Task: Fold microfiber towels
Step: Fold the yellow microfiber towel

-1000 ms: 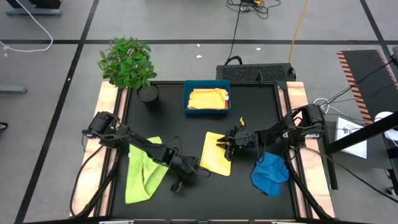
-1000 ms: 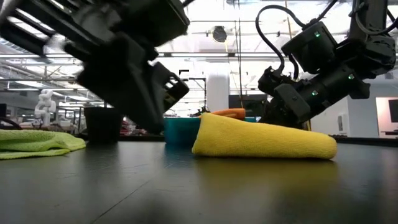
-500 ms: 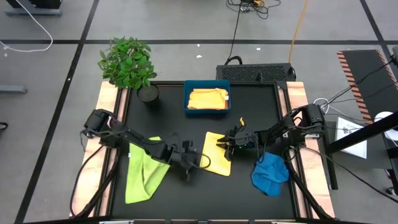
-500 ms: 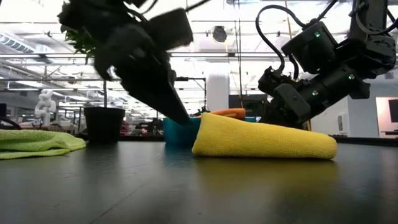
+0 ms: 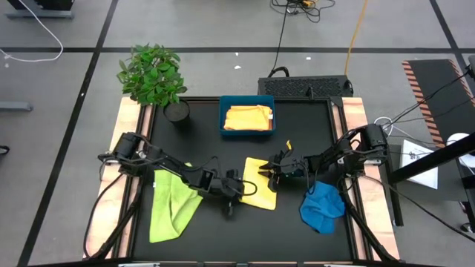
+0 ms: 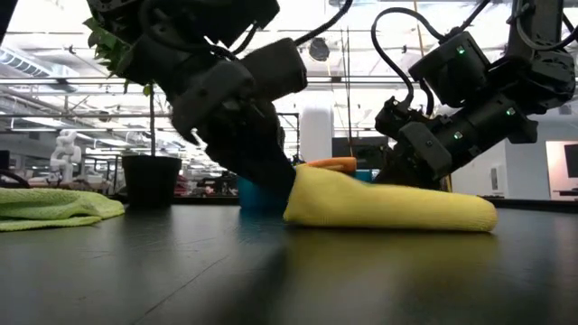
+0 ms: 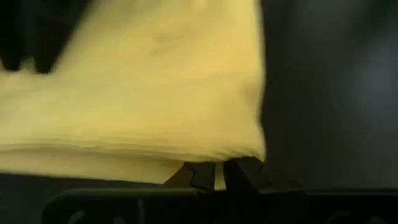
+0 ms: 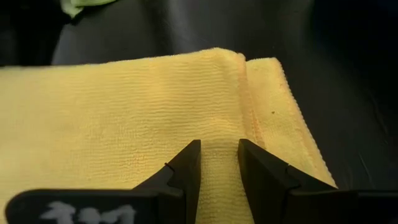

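While both arms (image 5: 178, 172) reach inward, fingers (image 8: 186, 163) pinch towel (image 5: 261, 191).

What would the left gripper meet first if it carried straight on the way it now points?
The pale yellow towel. The left gripper is already at that towel's edge, its nearly shut fingers pointing across the cloth. Beyond the towel, roughly in the same line, sits the right gripper, though depth there is unclear.
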